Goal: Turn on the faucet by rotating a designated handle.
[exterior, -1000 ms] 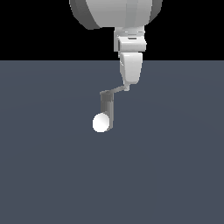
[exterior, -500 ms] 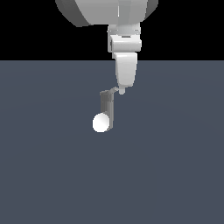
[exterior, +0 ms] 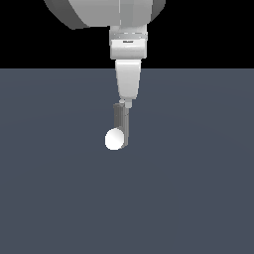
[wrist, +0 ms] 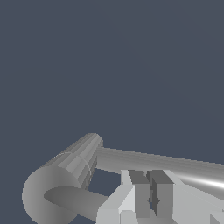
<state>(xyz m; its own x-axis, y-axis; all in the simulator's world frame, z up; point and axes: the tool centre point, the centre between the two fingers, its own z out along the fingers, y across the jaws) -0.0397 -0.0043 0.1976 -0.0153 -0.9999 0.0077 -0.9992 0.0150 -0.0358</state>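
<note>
The end effector (fingers nearly together) sits atop the faucet.

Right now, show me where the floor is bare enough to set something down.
The grey floor lies bare on both sides of the faucet and in front of it. The only crowded spot is at the faucet's top, where the gripper meets the handle.

One faucet, one handle, one gripper.
</note>
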